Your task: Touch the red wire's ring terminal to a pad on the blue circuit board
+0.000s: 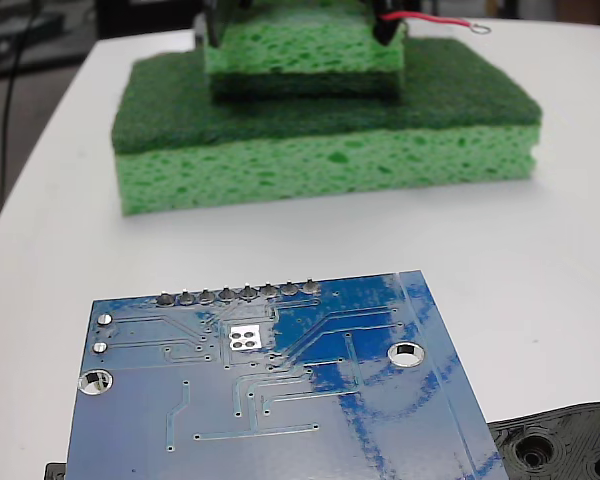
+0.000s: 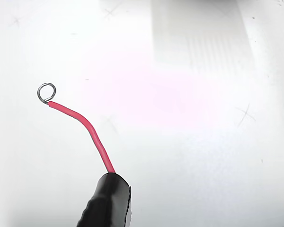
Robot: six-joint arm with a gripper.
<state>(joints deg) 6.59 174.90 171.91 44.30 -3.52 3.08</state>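
Closest to where I stand, in the fixed view, the blue circuit board (image 1: 280, 400) lies flat on the white table (image 1: 570, 240), its glossy face showing thin traces, a row of silver solder joints along its far edge and round mounting holes on either side. A black plastic part (image 1: 565, 440) with holes pokes out at the board's lower right corner, just beside it.

Beyond a bare stretch of white tabletop sits a large green sponge (image 1: 330, 160) with a dark green scouring top, and a smaller green sponge (image 1: 305, 60) is stacked on it.

At the far right corner of that upper sponge, something black (image 1: 388, 25) shows at the top edge of the picture, and the red wire (image 1: 425, 18) runs out of it toward the right, ending in the ring terminal (image 1: 480, 28), which hangs in the air over the far part of the table. Wire and ring are well apart from the board.

The wrist view shows the same wire (image 2: 85, 130) rising, slightly curved, out of a black sleeve (image 2: 106, 201), the ring (image 2: 46, 91) at its tip over a white, lightly scratched surface with faint pinkish glare.

The gripper's fingers are not clearly visible, so I cannot tell how its jaws stand.

Behind the table the room is dim and blurred, with a dark cable (image 1: 10, 90) hanging at the left.
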